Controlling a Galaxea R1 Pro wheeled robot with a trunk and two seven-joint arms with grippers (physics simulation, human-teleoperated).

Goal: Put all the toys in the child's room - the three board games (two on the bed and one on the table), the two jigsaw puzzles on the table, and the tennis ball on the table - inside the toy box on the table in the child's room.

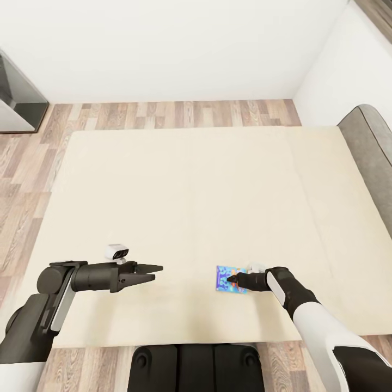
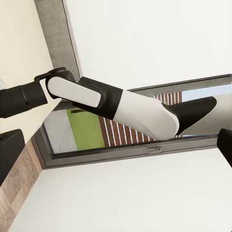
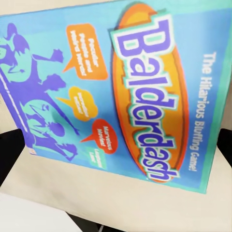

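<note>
A board game (image 1: 223, 279) with a blue and orange "Balderdash" cover (image 3: 121, 96) lies flat on the cream bed (image 1: 190, 190), near its front edge and right of centre. My right gripper (image 1: 234, 280) hovers over the box's right half, open, with a dark finger (image 3: 9, 147) showing on either side of the cover. My left gripper (image 1: 157, 273) hangs open over bare bed to the left, about a forearm's length from the box, with nothing between its fingers (image 2: 224, 145). The toy box, table, jigsaw puzzles and tennis ball are out of view.
A grey padded headboard (image 1: 370, 147) closes the bed's right side. Wood-plank floor (image 1: 163, 114) runs behind and left of the bed, up to a white wall. A dark cabinet (image 1: 19, 103) stands at the far left. My base (image 1: 196, 367) is at the bed's front edge.
</note>
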